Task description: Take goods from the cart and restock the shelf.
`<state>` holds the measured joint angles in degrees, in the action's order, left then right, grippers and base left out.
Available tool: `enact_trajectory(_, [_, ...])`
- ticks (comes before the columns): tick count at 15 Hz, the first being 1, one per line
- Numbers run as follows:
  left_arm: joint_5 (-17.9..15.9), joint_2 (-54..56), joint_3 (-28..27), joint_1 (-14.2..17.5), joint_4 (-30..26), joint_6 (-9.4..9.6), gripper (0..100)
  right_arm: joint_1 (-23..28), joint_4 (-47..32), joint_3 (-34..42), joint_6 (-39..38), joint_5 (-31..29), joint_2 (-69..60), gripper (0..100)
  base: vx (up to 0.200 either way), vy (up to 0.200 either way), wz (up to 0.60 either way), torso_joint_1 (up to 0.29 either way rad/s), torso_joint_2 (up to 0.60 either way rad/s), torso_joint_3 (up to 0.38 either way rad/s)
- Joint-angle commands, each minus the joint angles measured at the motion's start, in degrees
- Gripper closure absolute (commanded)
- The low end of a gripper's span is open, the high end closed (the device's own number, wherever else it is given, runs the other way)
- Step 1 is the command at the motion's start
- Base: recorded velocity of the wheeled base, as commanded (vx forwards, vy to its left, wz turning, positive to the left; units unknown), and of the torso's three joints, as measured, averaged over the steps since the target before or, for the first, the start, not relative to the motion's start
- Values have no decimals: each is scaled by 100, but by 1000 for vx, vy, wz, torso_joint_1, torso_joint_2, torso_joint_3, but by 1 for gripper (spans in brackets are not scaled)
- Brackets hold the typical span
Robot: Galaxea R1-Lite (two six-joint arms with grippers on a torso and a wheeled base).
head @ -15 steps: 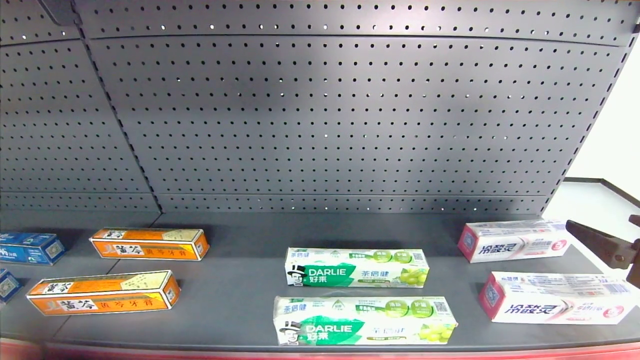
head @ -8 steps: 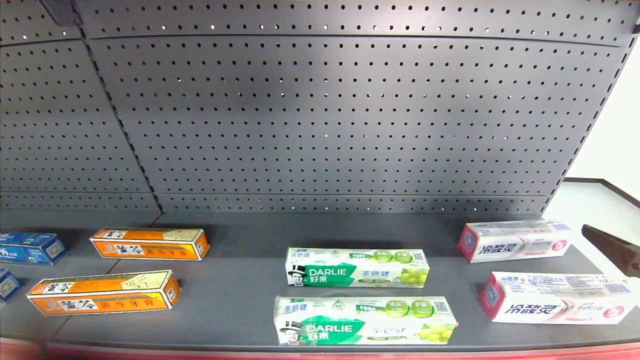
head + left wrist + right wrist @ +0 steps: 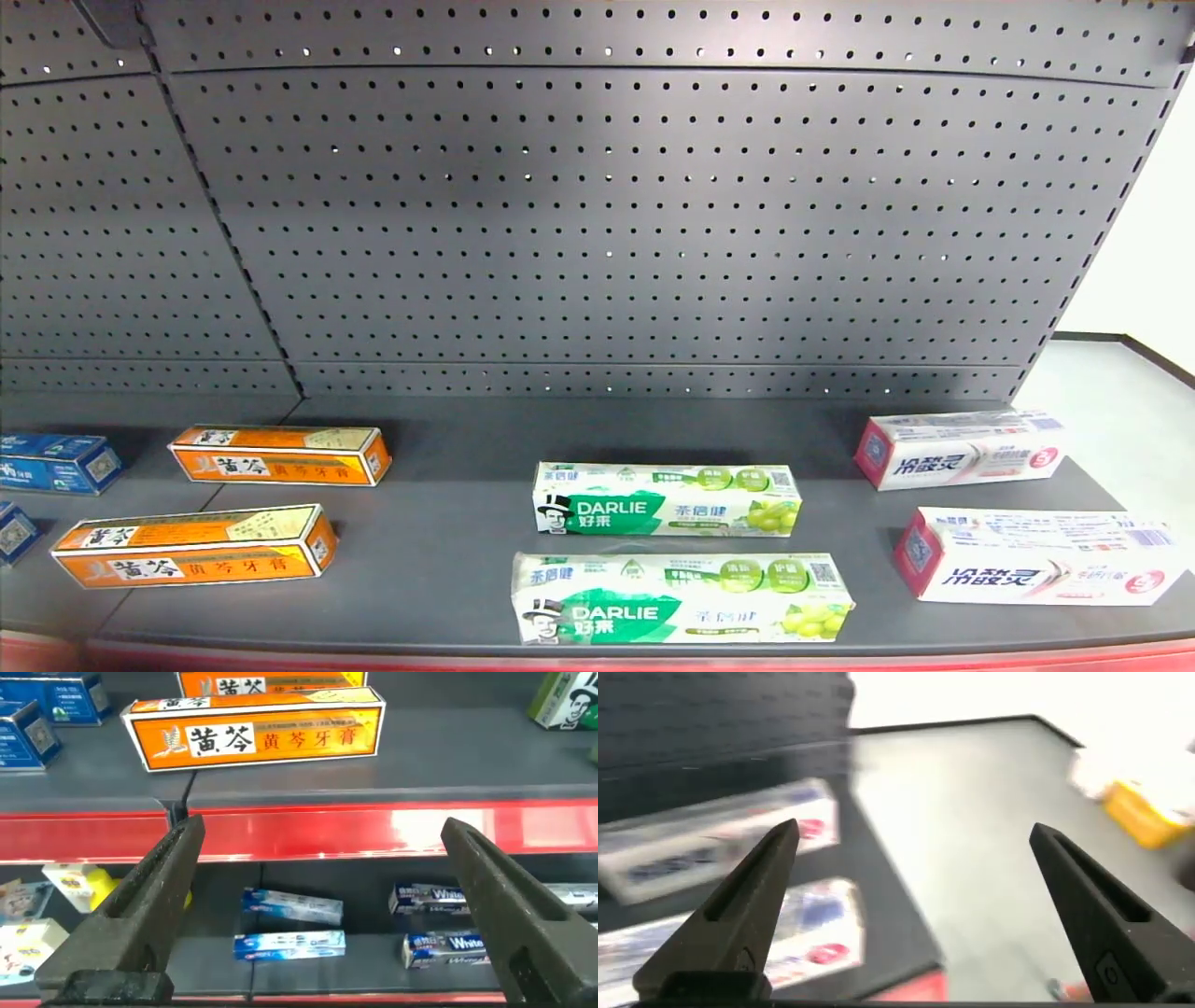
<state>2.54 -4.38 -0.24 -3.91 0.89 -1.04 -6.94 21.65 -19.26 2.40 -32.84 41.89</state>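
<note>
On the grey shelf board (image 3: 448,551) lie toothpaste boxes in pairs: two orange boxes (image 3: 280,455), two green boxes (image 3: 666,499) and two white-and-pink boxes (image 3: 962,450). Blue boxes (image 3: 56,462) lie at the far left. My left gripper (image 3: 322,829) is open and holds nothing, hanging in front of the shelf's red front edge (image 3: 374,826), just below an orange box (image 3: 257,733). My right gripper (image 3: 915,833) is open with nothing in it, off the shelf's right end, with the white-and-pink boxes (image 3: 719,845) beside it.
A perforated grey back panel (image 3: 597,215) rises behind the board. On a lower shelf lie blue-and-white boxes (image 3: 290,924) and darker boxes (image 3: 439,943). Grey floor (image 3: 990,821) spreads past the shelf's right end, with a yellow object (image 3: 1148,812) on it.
In the head view, the right gripper's finger at the right edge has slid rightward and out of the picture. The boxes on the shelf have not moved.
</note>
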Motion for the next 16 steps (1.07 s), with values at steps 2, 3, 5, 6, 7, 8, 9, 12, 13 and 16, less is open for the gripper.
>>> enact_trajectory(2, [-25, -19, -2, -4, -10, -2, 0, 228, -240, 854, 41, -196, -1543, 0, 0, 0, 0, 0, 0, 0])
enact_trajectory(3, [-51, -19, -2, -4, -19, 25, 0, 166, -513, 1082, 76, 23, -2000, 0, 0, 0, 0, 0, 0, 0])
enact_trajectory(5, [-218, -28, -11, -13, -45, 51, 0, 228, -1040, 1337, 103, 111, -2826, 0, 0, 0, 0, 0, 0, 0])
enact_trajectory(6, [-218, -28, -11, -13, -54, 42, 0, 245, -1216, 1390, 120, 129, -3037, 0, 0, 0, 0, 0, 0, 0])
enact_trajectory(7, [-218, -28, -11, -13, -54, 42, 0, 386, -1497, 1575, 173, -12, -3600, 0, 0, 0, 0, 0, 0, 0])
enact_trajectory(8, [-218, -28, -11, -13, -45, 33, 0, 606, -1603, 1671, 287, -38, -3943, 0, 0, 0, 0, 0, 0, 0])
enact_trajectory(9, [-218, -28, -11, -13, -45, 25, 0, 702, -1638, 1803, 349, 129, -4189, 0, 0, 0, 0, 0, 0, 0])
enact_trajectory(12, [-218, -28, -11, -13, -45, 42, 0, 694, -1638, 1926, 261, 1904, -4189, 0, 0, 0, 0, 0, 0, 0])
enact_trajectory(13, [-218, -28, -11, -13, -45, 51, 0, 694, -1708, 1926, 111, 2572, -4189, 0, 0, 0, 0, 0, 0, 0])
enact_trajectory(16, [-254, -28, -11, -13, -45, 68, 0, 694, -2033, 1821, -108, 3495, -4189, 0, 0, 0, 0, 0, 0, 0])
